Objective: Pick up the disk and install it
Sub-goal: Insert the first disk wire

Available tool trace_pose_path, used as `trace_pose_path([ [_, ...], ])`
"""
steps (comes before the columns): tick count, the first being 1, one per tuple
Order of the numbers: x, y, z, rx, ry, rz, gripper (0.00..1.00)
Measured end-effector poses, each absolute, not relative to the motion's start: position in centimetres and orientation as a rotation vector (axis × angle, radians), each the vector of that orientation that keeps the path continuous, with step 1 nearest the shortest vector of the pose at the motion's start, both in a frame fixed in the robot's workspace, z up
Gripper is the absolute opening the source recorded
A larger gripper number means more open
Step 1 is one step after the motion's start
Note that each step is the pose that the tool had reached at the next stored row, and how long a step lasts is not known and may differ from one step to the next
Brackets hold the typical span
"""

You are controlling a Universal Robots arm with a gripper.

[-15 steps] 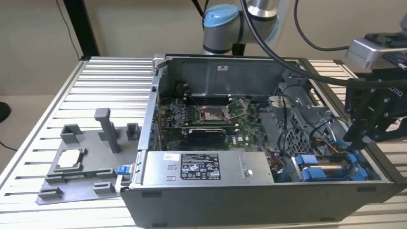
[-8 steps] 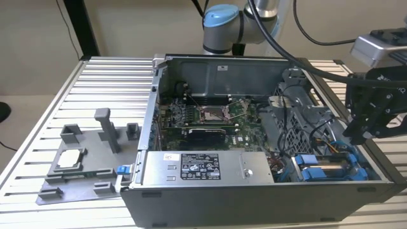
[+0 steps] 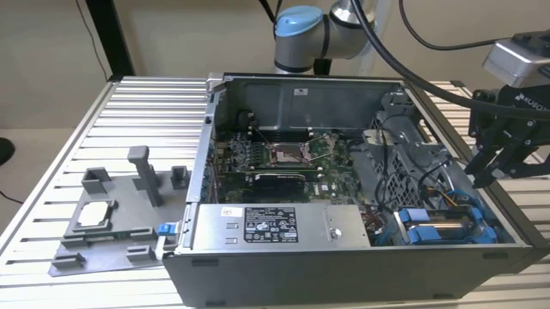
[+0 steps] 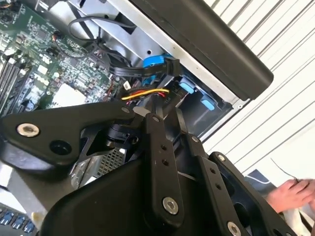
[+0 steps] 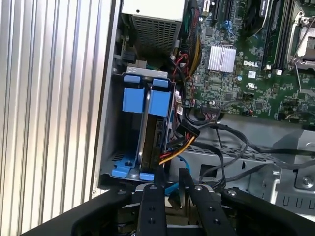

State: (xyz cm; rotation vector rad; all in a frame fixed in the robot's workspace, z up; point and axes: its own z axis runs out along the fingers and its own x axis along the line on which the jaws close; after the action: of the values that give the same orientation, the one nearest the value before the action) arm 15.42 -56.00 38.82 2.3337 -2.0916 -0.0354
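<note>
Hung with the hand point(image 3: 483, 175) over the open computer case point(image 3: 344, 273) at the exterior view's right, fingers point(image 5: 152, 199) slightly apart, gripping nothing. Found the disk point(image 5: 151, 140) seated on edge in its blue bracket point(image 5: 133, 100) inside the corner bay, near the fingertips, untouched. Stood on the slatted tabletop point(image 3: 146, 109).

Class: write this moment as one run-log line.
disk: in blue bracket, inside drive bay of case | gripper: open, empty, near drive bay
</note>
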Motion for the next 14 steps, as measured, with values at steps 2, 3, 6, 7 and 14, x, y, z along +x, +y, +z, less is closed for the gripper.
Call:
trace_pose_path([
  [2,15.57,-56.13,38.86,2.343,-2.082,-0.035,1.00],
  [3,15.63,-56.19,38.86,2.347,-2.077,-0.035,1.00],
  [6,15.81,-56.43,38.86,2.360,-2.062,-0.035,1.00],
  [7,15.88,-56.52,38.86,2.364,-2.058,-0.035,1.00],
  [14,16.20,-57.02,38.84,2.399,-2.018,-0.037,1.00],
])
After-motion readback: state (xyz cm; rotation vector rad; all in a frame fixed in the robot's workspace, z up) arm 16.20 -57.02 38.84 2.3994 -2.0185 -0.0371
